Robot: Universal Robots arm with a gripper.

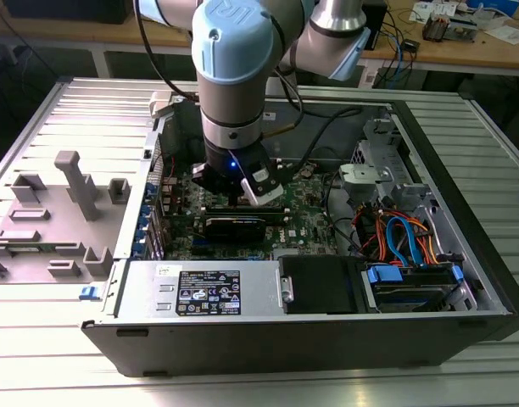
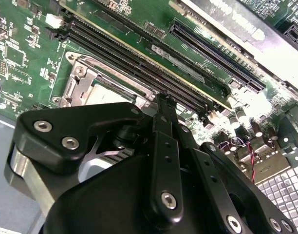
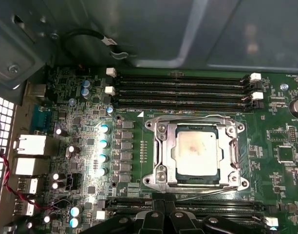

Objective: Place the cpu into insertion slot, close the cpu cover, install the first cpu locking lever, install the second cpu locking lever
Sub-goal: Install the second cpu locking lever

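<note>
The cpu [image 3: 197, 153] lies flat in the insertion slot [image 3: 150, 181] on the green motherboard [image 3: 275, 170]. The silvery cpu cover [image 3: 164, 146] is folded down around its metal top. Thin wire levers [image 3: 193, 117] lie low along two opposite sides of the socket. My gripper [image 3: 164, 207] hovers just off the socket's edge, over the long black memory slots [image 3: 212, 202], fingers together and holding nothing. The second wrist view has the fingertips [image 2: 163, 103] beside the socket [image 2: 83, 83]. In the exterior view my gripper [image 1: 242, 197] points down into the open computer case [image 1: 463, 203].
A long black card [image 1: 242, 225] lies just in front of the gripper in the exterior view. The power supply [image 1: 200, 290] and drive bay with blue and orange cables [image 1: 404, 242] fill the case's near side. A grey fixture [image 1: 69, 191] stands on the exterior view's left.
</note>
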